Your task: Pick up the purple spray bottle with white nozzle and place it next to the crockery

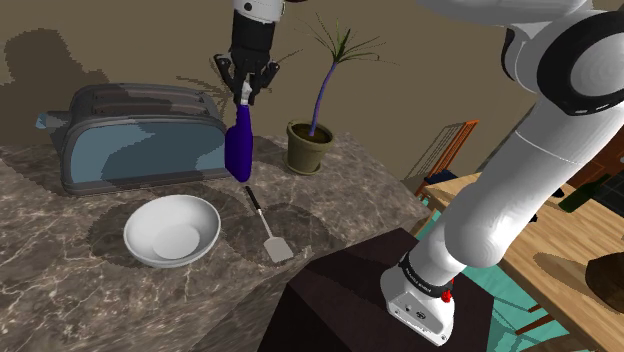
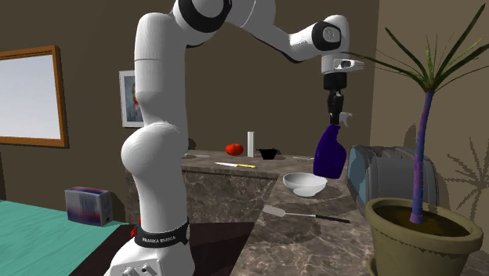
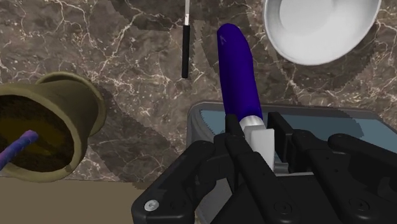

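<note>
- Purple spray bottle (image 1: 238,145) hangs straight below the tool (image 1: 245,92), clear of the marble-patterned table (image 1: 60,290).
- The black fingers are clenched on the bottle's white nozzle. In the wrist view the nozzle sits pinched between them at the tool (image 3: 259,143), and the long body points away toward the table.
- The white bowl (image 1: 150,240), the crockery meant here, lies below and off to one side of the tool. A spatula (image 1: 268,225) lies on the other side of the bottle's base.
- A grey toaster (image 1: 140,140) stands almost under the tool, and a potted plant (image 1: 310,145) is near.
- Slip risk: the hold is only on the narrow nozzle. All the weight hangs beneath, so a quick swing could tilt the bottle or pull it out.
- Collision risk: a low path could knock the base against the toaster's top or the bowl's rim.
- Placement risk: landing on the spatula, or letting go while the bottle leans, would probably topple this tall, narrow shape.
</note>
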